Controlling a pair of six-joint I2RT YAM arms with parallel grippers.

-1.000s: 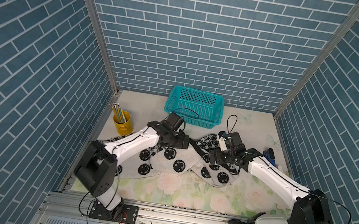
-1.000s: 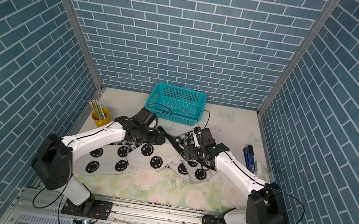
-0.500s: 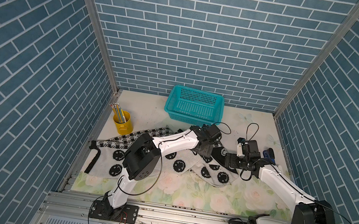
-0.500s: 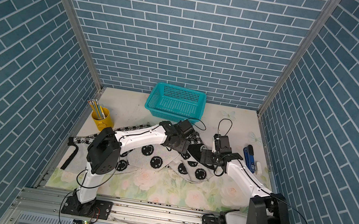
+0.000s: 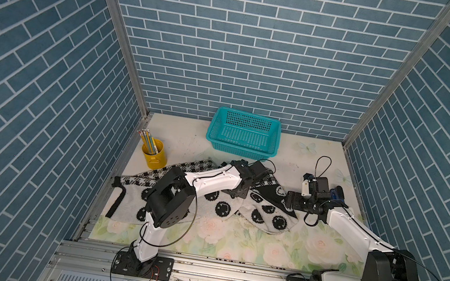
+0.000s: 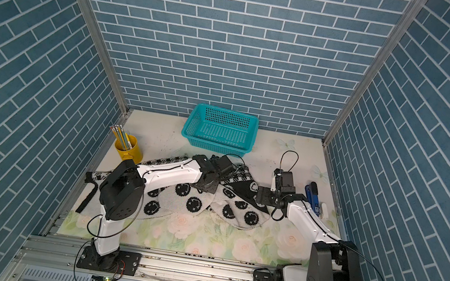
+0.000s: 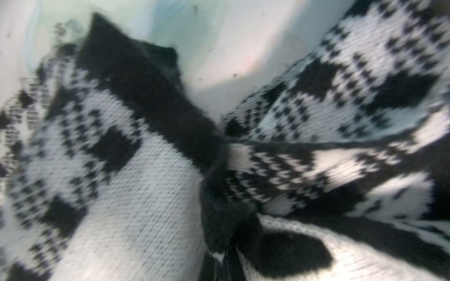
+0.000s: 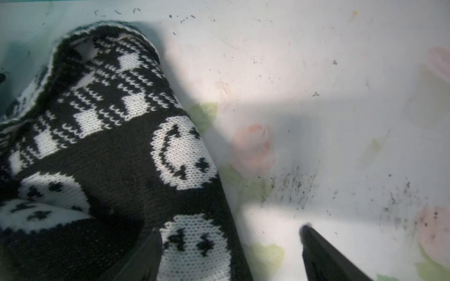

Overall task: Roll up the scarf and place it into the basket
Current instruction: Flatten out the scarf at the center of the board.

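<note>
The scarf (image 5: pixel 222 208) lies crumpled across the middle of the table in both top views, its black-and-white smiley side up and its check band at the back left. My left gripper (image 5: pixel 242 191) points down into the middle fold. In the left wrist view the scarf (image 7: pixel 136 194) bunches into a pinch at my left gripper (image 7: pixel 226 245), which is shut on it. My right gripper (image 8: pixel 230 231) is open and low at the scarf's right edge (image 8: pixel 190 243), with one finger over the cloth and the other over bare table. The teal basket (image 5: pixel 242 147) stands empty at the back.
A yellow pencil cup (image 5: pixel 153 156) stands at the back left by the wall. A blue tool (image 6: pixel 313 195) lies near the right wall behind my right arm. The flowered table cover (image 5: pixel 232 240) shows bare in front of the scarf.
My left arm has reached further right over the scarf and its jaws have shut on the middle fold. My right gripper has drawn back to the scarf's right edge.
</note>
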